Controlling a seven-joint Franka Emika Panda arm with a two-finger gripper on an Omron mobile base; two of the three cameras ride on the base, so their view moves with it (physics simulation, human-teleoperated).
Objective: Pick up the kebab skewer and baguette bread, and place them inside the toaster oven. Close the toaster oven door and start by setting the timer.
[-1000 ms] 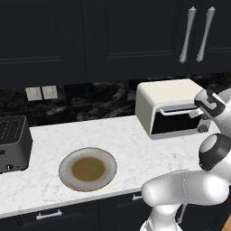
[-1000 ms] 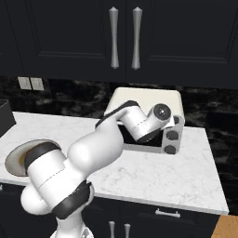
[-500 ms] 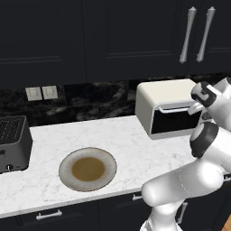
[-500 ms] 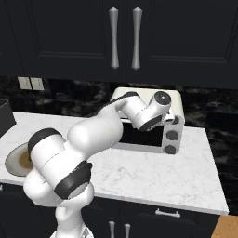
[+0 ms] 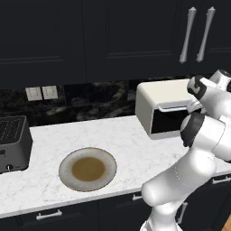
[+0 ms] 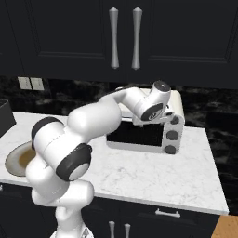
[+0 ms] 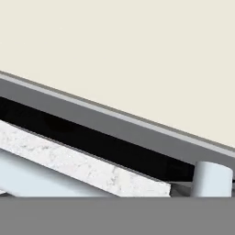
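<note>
oven [image 5: 164, 110] cream box at back right of bench [image 5: 90, 140], well apart from plate [image 5: 88, 168] | door [image 6: 135, 135] looks shut | hand up against oven's top front, jaws wide, holding nothing | door: stiff, hinged, glass, likely light; handle [image 7: 105, 117] smooth, take bar mid-length | knobs [image 6: 172, 135] small, pinch by rim

Toaster oven [image 5: 168, 109] right side hidden behind arm; toaster [image 5: 12, 142] cut off.
</note>
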